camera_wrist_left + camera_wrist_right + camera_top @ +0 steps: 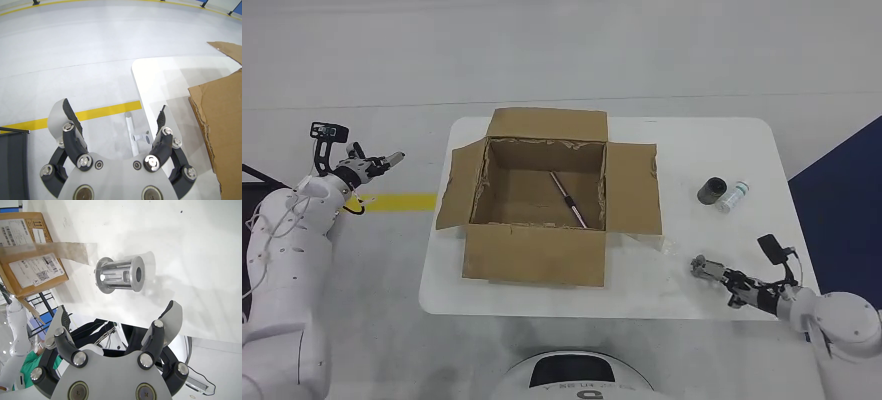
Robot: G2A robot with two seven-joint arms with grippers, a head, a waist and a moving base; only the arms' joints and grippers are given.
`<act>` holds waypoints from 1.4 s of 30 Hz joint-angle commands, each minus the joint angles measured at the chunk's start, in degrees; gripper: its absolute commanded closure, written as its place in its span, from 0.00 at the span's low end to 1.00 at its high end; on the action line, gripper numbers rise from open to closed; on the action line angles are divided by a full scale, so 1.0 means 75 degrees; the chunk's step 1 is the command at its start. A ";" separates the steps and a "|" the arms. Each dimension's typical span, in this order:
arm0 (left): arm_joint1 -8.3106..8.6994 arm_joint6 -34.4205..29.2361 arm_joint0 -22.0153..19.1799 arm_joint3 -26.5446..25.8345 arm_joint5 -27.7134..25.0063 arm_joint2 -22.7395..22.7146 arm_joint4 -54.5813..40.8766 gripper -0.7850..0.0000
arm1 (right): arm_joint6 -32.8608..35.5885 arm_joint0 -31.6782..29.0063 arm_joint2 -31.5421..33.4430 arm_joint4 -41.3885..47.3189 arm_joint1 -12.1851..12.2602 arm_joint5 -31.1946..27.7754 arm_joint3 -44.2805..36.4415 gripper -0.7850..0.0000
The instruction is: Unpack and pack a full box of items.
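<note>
Open cardboard box (537, 255) holding 1 metal rod (568, 200); slotted metal sleeve (120, 274) at box's 4 o'clock, loose before right gripper (117, 306), jaws spread; left gripper (114, 103) at 9 o'clock, spread, empty.

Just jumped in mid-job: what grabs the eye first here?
The open cardboard box mid-table, with a metal rod lying inside. Next, the metal spool on its side near the front edge of the table, just ahead of the open right gripper.

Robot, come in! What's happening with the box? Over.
Left tool open, beside the table. Right tool open, metal spool lying just ahead. Box open, one rod inside. Cylinder and bottle farther back.
</note>
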 commanded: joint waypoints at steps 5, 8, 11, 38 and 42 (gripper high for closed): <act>0.0000 0.0000 0.0000 0.0000 0.0000 0.0000 0.0000 0.00 | 0.0232 0.0614 -0.0422 -0.0433 0.0076 0.0461 0.0305 0.00; 0.0000 0.0000 0.0000 0.0000 0.0000 0.0000 0.0000 0.00 | 0.0277 0.0759 -0.0512 -0.0521 0.0101 0.0569 0.0345 0.00; 0.0000 0.0000 0.0000 0.0000 0.0000 0.0000 0.0000 0.00 | 0.0282 0.0897 -0.0595 -0.0643 0.0123 0.0859 0.0375 0.00; 0.0000 0.0000 0.0000 0.0000 0.0000 0.0000 0.0000 0.00 | -0.0652 0.2389 -0.1841 -0.2170 0.0219 0.3657 0.0225 0.00; 0.0000 0.0000 0.0000 0.0000 0.0000 0.0000 0.0000 0.00 | -0.0901 0.2660 -0.2062 -0.2328 0.0201 0.4226 0.0373 0.00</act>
